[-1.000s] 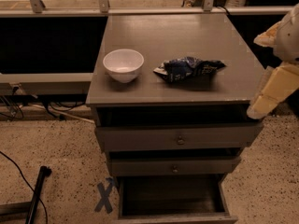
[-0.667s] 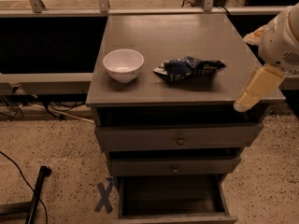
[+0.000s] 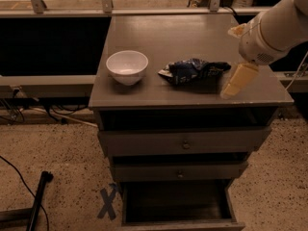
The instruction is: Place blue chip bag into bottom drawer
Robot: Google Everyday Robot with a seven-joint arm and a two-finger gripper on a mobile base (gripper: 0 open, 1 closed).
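The blue chip bag (image 3: 191,71) lies crumpled on the cabinet top (image 3: 159,32), right of centre. My gripper (image 3: 230,64) comes in from the right on a white arm, just above the bag's right end. Its two tan fingers stand apart, one (image 3: 238,81) low over the front right of the top, the other (image 3: 236,31) further back. It holds nothing. The bottom drawer (image 3: 183,224) is pulled out at the foot of the cabinet, dark inside, with nothing visible in it.
A white bowl (image 3: 126,66) stands on the top, left of the bag. Two shallower drawers (image 3: 183,142) with small knobs are shut above the bottom one. A dark pole (image 3: 37,198) and cables lie on the floor at left. A blue X (image 3: 108,202) marks the floor.
My gripper has moved left and inward from beyond the cabinet's right edge to over the top, close to the bag's right end. Bag, bowl and drawers have not moved.
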